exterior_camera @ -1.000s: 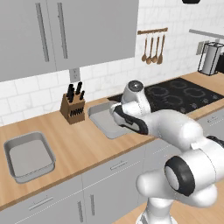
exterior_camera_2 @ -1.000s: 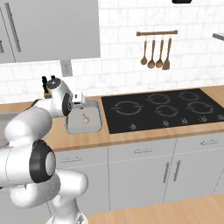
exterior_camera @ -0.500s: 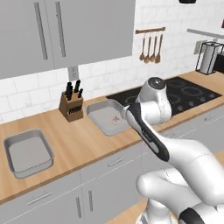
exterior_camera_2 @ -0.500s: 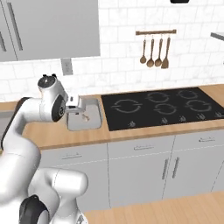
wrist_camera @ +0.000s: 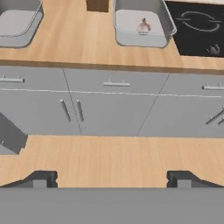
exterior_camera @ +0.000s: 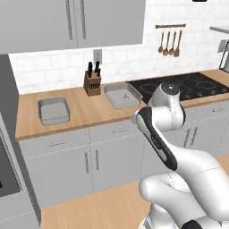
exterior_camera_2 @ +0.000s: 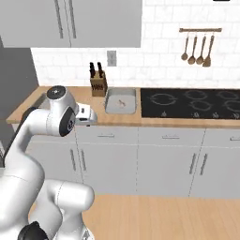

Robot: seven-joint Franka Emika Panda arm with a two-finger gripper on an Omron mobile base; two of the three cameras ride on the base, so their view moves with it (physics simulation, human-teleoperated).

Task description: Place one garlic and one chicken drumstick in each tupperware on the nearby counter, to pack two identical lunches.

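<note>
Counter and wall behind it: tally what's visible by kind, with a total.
Tupperware trays: 2, one by the cooktop, one further left
Garlic: 1, inside the tray by the cooktop
Knife block: 1
Cooktop: 1
Hanging wooden utensils: 4
Total: 9

The light-brown wood-grain worktop is seen over pale grey cabinets. Two grey tupperware trays are carried on it, well apart, with a knife block between them and a black cooktop set in at one end.
</note>
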